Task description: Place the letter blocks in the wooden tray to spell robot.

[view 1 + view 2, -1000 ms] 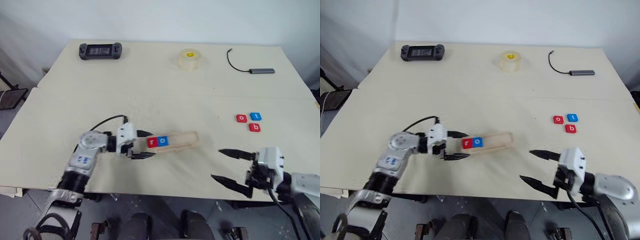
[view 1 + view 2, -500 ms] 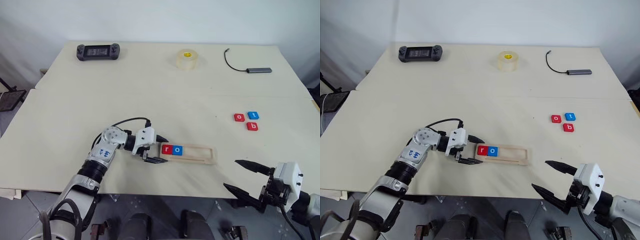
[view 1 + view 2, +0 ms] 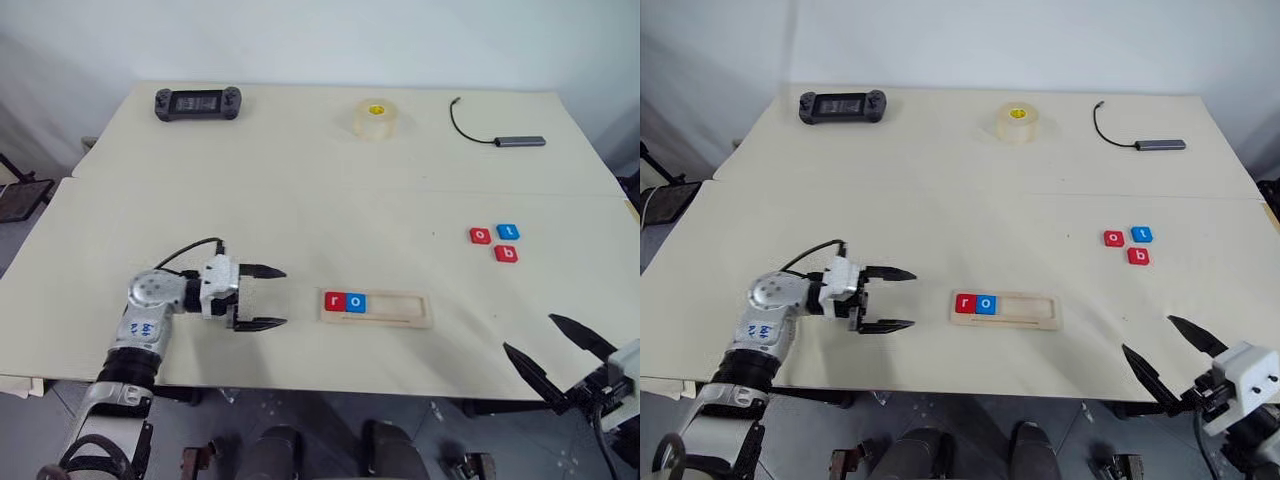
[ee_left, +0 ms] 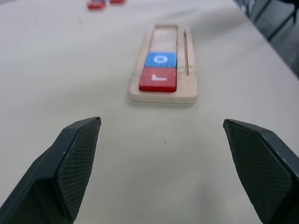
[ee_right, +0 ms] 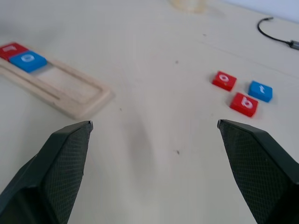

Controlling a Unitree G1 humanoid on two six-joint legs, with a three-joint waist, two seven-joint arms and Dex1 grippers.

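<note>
The desk (image 3: 300, 190) is a wide pale surface with a seam running across it. Near its front edge lies the wooden tray (image 3: 395, 309), flat and lengthwise from left to right. A red block with an r (image 3: 334, 301) sits at the tray's left end, with a blue block with an o (image 3: 356, 301) touching it on the right; the rest of the tray is bare wood.

The left gripper (image 3: 262, 297) hovers over the desk to the left of the tray, apart from it and pointing at it, jaws wide and holding nothing. The right gripper (image 3: 548, 348) hovers over the desk's front right part, jaws spread wide and empty.

At the far edge lie a black game controller (image 3: 198, 102), a roll of tape (image 3: 377, 118) and a dark cable with an adapter (image 3: 502, 133).

On the right, well apart from the tray, three loose blocks cluster: a red o (image 3: 481, 236), a blue t (image 3: 508, 232) and a red b (image 3: 507, 254) just in front.
</note>
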